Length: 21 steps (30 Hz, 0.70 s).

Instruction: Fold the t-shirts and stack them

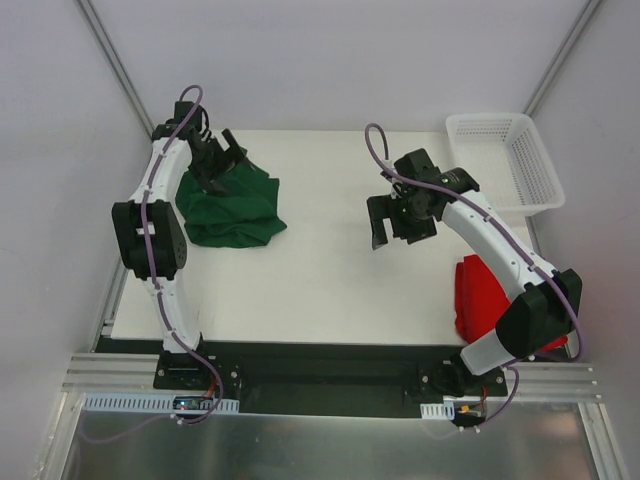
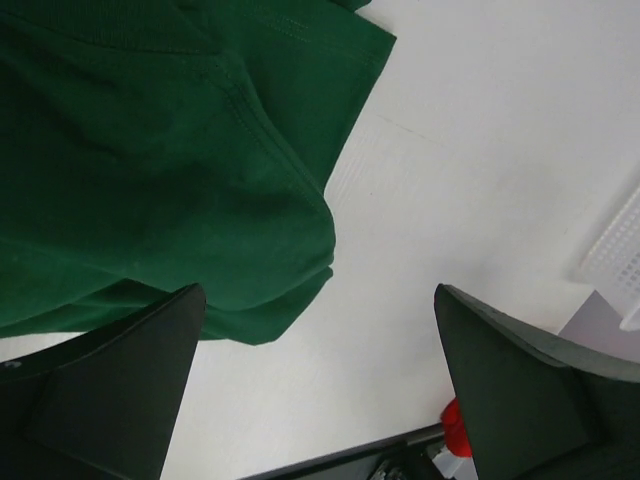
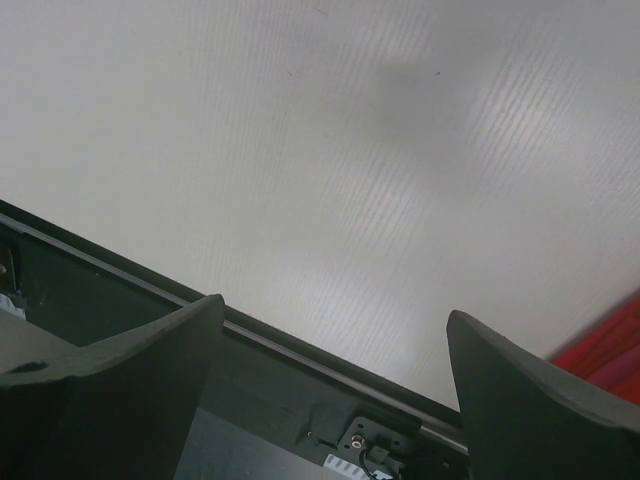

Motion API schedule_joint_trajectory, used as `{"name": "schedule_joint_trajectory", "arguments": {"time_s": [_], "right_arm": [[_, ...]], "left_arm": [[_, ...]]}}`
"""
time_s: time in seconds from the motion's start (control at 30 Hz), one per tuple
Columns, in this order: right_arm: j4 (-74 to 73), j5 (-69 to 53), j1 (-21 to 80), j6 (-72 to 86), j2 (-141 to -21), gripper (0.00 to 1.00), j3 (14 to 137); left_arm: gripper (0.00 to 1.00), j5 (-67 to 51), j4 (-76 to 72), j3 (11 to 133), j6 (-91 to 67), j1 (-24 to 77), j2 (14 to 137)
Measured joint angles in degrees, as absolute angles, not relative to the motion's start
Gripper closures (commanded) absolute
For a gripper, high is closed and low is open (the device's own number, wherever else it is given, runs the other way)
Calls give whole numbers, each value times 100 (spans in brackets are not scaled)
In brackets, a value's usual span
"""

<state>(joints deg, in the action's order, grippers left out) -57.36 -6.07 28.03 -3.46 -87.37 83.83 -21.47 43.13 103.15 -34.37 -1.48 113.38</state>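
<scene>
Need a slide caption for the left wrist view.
Open left gripper hovers at the edge of the crumpled green t-shirt on the white table.

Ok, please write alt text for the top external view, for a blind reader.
A crumpled green t-shirt lies far left on the white table, the left arm's open fingers over its far edge. The right arm's open fingers hover mid-table; a red t-shirt lies near right, a white basket far right.
</scene>
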Motion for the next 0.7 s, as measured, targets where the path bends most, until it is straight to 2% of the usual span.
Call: {"name": "schedule_joint_trajectory", "arguments": {"time_s": [0.1, 0.23, 0.6, 0.67, 0.7], "right_arm": [[-5747, -607, 2803, -346, -8737, 4, 8357], [-5745, -620, 2803, -346, -8737, 4, 8357], [-5723, -799, 2803, -305, -8938, 4, 8357], [-5719, -827, 2803, -301, -9000, 4, 8357], [-5719, -838, 2803, -301, -9021, 4, 8357]], "left_arm": [[1, -1896, 4790, 11109, -3245, -145, 11841], [1, -1433, 5391, 11299, -3092, -145, 12046], [1, -384, 6156, 10103, -2982, 45, 12020], [4, -270, 6191, 10141, -2908, 80, 12020], [23, -248, 6211, 10195, -2884, 89, 12042]]}}
